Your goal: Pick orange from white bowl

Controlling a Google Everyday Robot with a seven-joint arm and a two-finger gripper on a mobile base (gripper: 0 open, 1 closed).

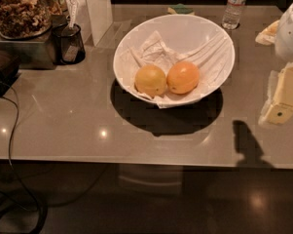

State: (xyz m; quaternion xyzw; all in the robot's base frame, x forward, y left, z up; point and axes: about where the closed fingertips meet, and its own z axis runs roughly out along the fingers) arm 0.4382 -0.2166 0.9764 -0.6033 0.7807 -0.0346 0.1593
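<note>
The white bowl [136,45] stands in the middle of the grey table, lined with crumpled white paper. Two round fruits lie side by side at its near side. The orange [183,77], deeper reddish-orange, is on the right. A paler, yellower fruit [150,80] touches it on the left. My gripper [283,101] shows at the right edge of the camera view as a cream-coloured part under a white arm housing. It is to the right of the bowl, clear of its rim, and holds nothing that I can see.
A water bottle [235,6] stands behind the bowl at right, a green sponge [181,9] behind it. At left are a black mesh cup [69,44], a glass jar of nuts [19,9], a white box [98,9] and cables [12,130]. The table's front edge [136,161] runs across the frame.
</note>
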